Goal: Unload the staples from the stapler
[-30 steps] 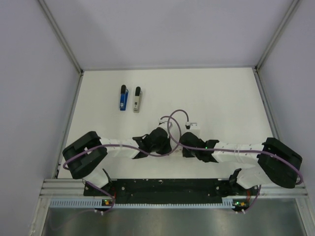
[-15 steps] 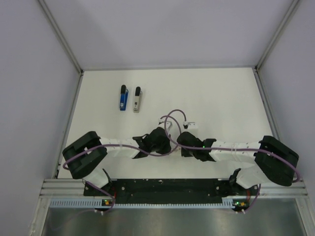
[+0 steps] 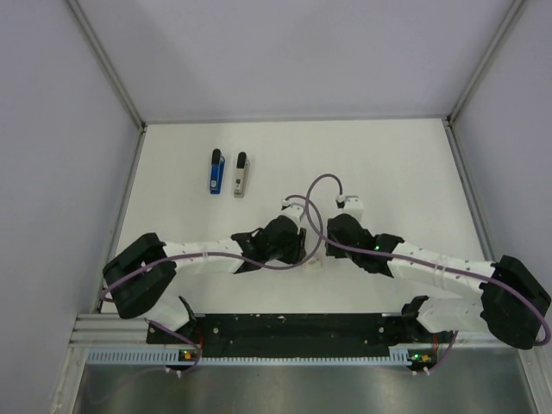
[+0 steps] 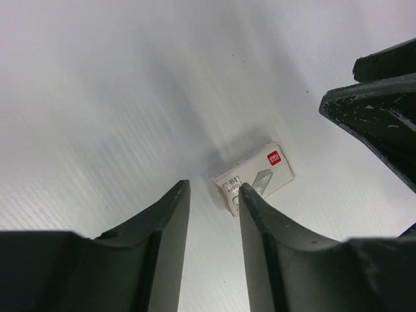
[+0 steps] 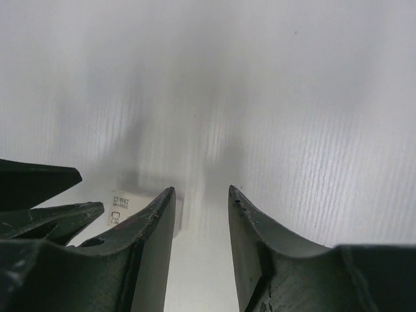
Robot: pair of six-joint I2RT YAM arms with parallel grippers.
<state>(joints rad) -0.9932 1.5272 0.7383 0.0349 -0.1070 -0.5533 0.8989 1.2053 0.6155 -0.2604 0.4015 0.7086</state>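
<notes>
Both arms reach inward. The left gripper (image 4: 213,195) and right gripper (image 5: 201,192) sit slightly parted and empty, apparently close together.

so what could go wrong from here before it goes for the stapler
1. The left claw and right claw hang open, close together mid-table; swinging either one out could clip the other.
2. The small white staple box lies on the table right by both claws and could get knocked aside.
3. The blue stapler lies apart at the far left, right beside a similar grey piece; the wrong one might get grabbed.
</notes>
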